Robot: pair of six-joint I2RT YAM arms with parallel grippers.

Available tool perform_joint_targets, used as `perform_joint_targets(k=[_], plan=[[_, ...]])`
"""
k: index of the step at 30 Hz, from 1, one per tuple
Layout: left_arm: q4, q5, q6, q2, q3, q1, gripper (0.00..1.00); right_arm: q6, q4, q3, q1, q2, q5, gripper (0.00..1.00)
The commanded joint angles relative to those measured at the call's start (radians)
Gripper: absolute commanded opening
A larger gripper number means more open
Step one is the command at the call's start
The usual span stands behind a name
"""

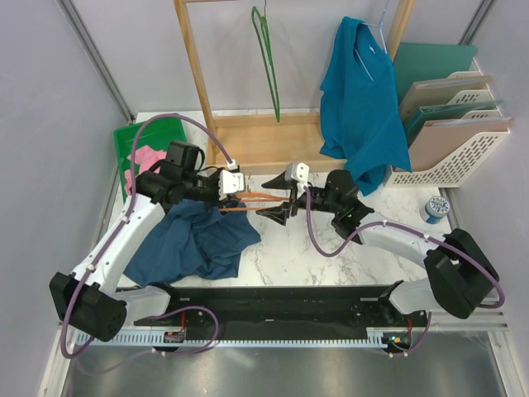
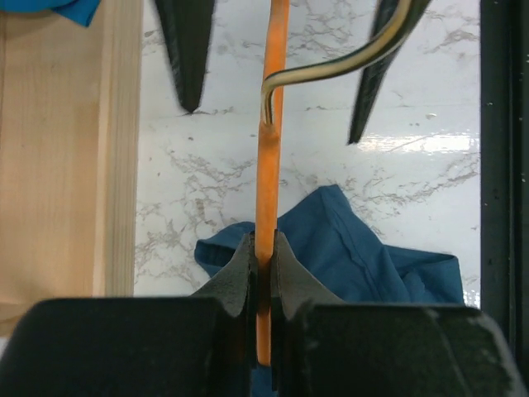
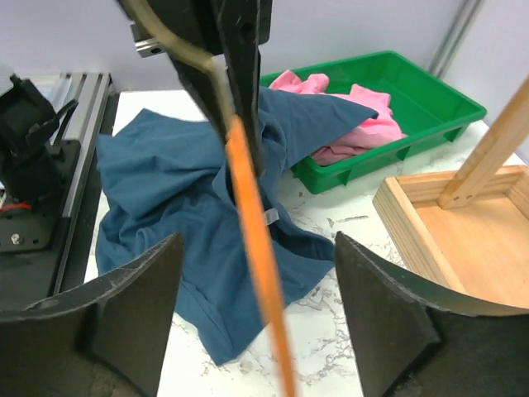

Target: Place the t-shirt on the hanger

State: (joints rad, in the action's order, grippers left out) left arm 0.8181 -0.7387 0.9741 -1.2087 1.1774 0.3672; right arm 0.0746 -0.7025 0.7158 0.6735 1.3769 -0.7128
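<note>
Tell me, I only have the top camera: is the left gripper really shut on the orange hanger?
Observer: Yes. The left wrist view shows the left gripper shut on the orange hanger, its bar pinched between the fingers.
Operator: And the right one?
Observer: Open. In its wrist view the right gripper has a finger on each side of the hanger bar, neither touching it.
Operator: Is any of the shirt on the hanger?
Observer: No. The right wrist view shows the navy t-shirt heaped on the table beneath the bar, not threaded on it.
</note>
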Motion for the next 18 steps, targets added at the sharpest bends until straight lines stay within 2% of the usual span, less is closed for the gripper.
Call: perform_joint_targets(k=[1,3,6,7,9,10,11,13,14,18], plan=[[0.044,-0.002,0.106,0.003,0.041,0.071,0.02,0.149,0.139,0.094,0.015,0.039,-0.068,0.72],[0.062,-0.004,0.115,-0.027,0.071,0.079,0.02,0.186,0.208,0.123,0.026,0.057,-0.082,0.64],[0.075,0.005,0.092,-0.057,0.12,0.088,0.02,0.244,0.264,0.135,0.043,0.071,-0.07,0.42],[0.075,0.005,0.075,-0.075,0.136,0.088,0.02,0.24,0.271,0.139,0.047,0.076,-0.063,0.24],[0.056,0.024,-0.01,-0.078,0.165,0.088,0.07,0.215,0.273,0.14,0.049,0.077,-0.028,0.0],[0.024,0.051,-0.065,-0.065,0.163,0.088,0.23,0.191,0.267,0.129,0.051,0.073,-0.004,0.0],[-0.069,0.14,-0.239,-0.052,0.145,0.087,0.34,0.139,0.229,0.119,0.051,0.068,0.018,0.0],[-0.152,0.24,-0.397,-0.014,0.12,0.073,0.54,0.074,0.122,0.062,0.044,0.044,0.067,0.0],[-0.183,0.304,-0.505,0.033,0.102,0.053,0.54,0.021,0.086,0.044,0.043,0.034,0.076,0.0],[-0.234,0.41,-0.666,0.173,0.033,0.019,0.56,-0.099,-0.04,-0.009,0.041,0.017,0.084,0.0]])
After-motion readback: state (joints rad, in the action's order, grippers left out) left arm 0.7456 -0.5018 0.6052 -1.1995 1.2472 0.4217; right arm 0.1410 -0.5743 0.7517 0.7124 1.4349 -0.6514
